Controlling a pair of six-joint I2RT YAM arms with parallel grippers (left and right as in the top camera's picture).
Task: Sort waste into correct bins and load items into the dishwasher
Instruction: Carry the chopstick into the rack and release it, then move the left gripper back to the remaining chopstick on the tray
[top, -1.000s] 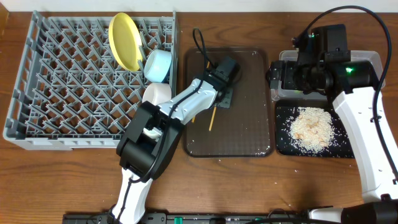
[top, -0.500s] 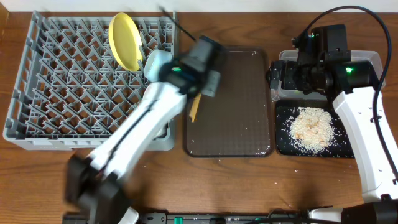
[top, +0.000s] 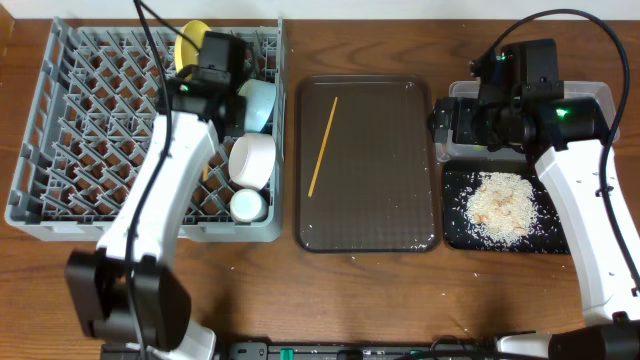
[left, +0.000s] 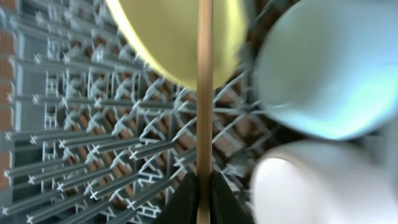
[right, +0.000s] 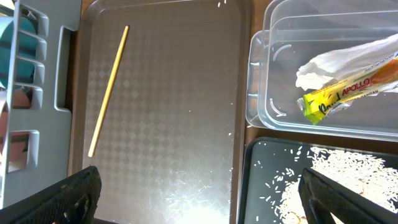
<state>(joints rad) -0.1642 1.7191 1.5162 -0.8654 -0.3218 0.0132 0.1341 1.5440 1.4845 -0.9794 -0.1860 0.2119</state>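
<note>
My left gripper (top: 212, 95) (left: 204, 199) is shut on one wooden chopstick (left: 204, 93) and holds it over the grey dish rack (top: 60, 120), beside the upright yellow plate (top: 190, 45) (left: 174, 37). The light blue bowl (top: 258, 105), the white bowl (top: 252, 160) and the small white cup (top: 246, 206) sit in the rack's right side. The second chopstick (top: 322, 147) (right: 109, 90) lies on the brown tray (top: 380, 200). My right gripper (top: 448, 130) (right: 205, 205) is open and empty above the tray's right edge. The clear box (right: 258, 81) holds the napkin (right: 348, 59) and the wrapper (right: 345, 93). Rice (top: 500, 205) lies in the black tray (top: 455, 235).
The brown tray lies between the rack and the two bins, which stand one behind the other at the right. A few rice grains are scattered on the table (top: 350, 262) near the tray's front edge.
My left arm has swung left from the brown tray to over the rack, carrying one chopstick. The other chopstick stays on the tray. The right arm has not moved.
</note>
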